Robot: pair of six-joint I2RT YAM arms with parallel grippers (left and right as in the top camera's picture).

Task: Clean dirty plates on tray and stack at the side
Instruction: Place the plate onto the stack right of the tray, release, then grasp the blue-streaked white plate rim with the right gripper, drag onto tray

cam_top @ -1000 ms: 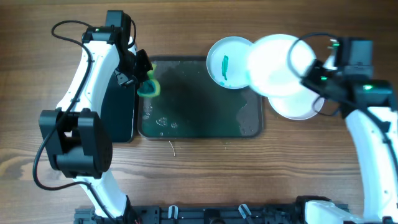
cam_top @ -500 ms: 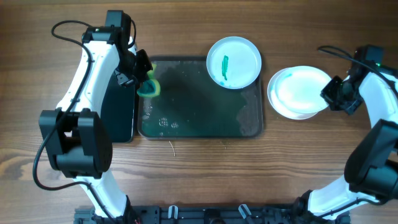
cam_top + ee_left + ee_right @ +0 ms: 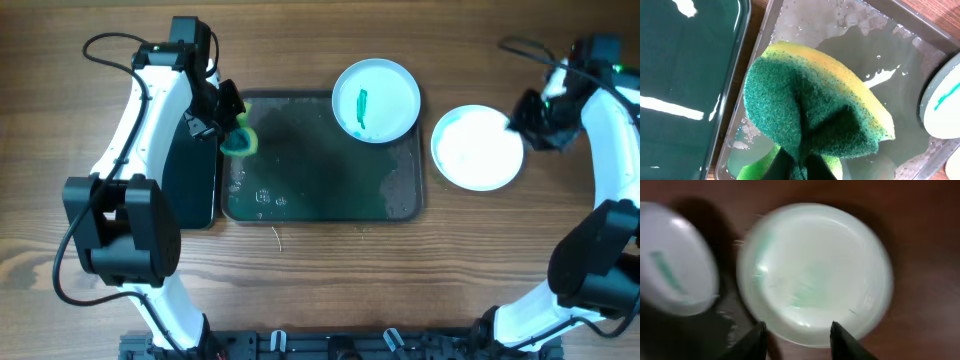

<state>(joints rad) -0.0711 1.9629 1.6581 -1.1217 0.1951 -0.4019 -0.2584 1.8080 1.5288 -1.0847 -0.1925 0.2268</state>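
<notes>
My left gripper point(image 3: 799, 169) is pinched tight on the sponge point(image 3: 810, 115), which folds up around the fingers with its green scouring face outward. Right under it is the wet left edge of the tray point(image 3: 320, 190). Just outside that hand is the black tray point(image 3: 190, 180).

The streaked plate point(image 3: 375, 100) sits across the tray from the sponge, on the far right corner with its edge over the rim. I judge it to be the one left to clean.

My right gripper point(image 3: 797, 330) hangs with its jaws apart and nothing between them. Directly below it is the white plate point(image 3: 815, 272) set aside on the wood. I can't tell whether another lies beneath it.

To do this well, I would bring the right gripper back to pin the streaked plate's outer rim. Then I'd drag the scouring face flat along the teal mark, not across it.

The tray floor is beaded with water point(image 3: 262, 196), so I expect the plate to skate if it is pushed unheld. The table point(image 3: 320, 300) is bare wood with free room around both arms.
</notes>
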